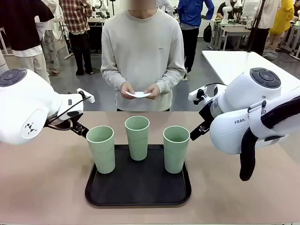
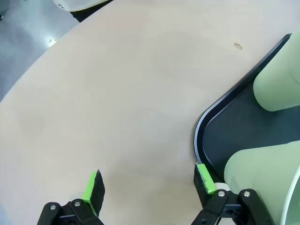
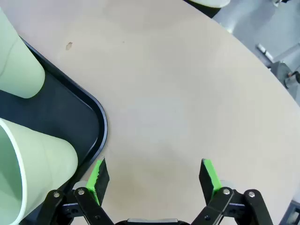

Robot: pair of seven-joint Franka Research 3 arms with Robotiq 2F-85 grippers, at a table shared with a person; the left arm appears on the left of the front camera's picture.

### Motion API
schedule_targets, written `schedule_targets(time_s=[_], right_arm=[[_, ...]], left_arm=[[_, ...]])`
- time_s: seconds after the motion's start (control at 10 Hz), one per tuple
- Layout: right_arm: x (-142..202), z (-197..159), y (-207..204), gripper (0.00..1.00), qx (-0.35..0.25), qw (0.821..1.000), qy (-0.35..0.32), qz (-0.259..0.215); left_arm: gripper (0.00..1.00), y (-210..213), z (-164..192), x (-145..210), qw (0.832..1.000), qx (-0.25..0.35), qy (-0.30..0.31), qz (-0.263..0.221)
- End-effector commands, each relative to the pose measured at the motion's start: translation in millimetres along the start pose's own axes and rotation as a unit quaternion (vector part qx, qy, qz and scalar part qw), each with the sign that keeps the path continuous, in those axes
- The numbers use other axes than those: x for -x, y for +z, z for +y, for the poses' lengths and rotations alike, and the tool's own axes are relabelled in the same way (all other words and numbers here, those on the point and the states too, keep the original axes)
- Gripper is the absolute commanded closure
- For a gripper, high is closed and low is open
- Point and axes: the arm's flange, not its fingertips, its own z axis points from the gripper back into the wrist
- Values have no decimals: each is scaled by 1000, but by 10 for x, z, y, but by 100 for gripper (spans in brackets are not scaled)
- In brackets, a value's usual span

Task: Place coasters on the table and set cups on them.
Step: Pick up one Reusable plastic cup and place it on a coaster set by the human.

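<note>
Glossy black tray [image 1: 138, 191] nearest, three matte mint tapered cups [image 1: 137, 138] upright on it; my left end effector [image 2: 147, 177] and right end effector [image 3: 153, 168] spread wide over smooth beige worktop [image 1: 42, 187].

You have a beige desk [image 1: 47, 187] with rounded corners before you, and directly on it lies one black raised-rim tray [image 1: 138, 190], central, with a small mark [image 2: 238, 46] on the bare surface near the tray

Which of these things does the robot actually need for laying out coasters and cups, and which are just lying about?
Needed: three green cups; white paper coaster in the person's hands; tan table.
Just there: black tray under the cups; white table behind.
</note>
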Motion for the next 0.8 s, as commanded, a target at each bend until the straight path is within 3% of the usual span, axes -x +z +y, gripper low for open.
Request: schedule_targets(time_s=[0.0,0.7], right_arm=[[0,0,0,0,0,1000,0,0],[0,0,0,0,0,1000,0,0]], left_arm=[[0,20,-13,18,1000,0,-1,-1],[0,20,-13,18,1000,0,-1,-1]])
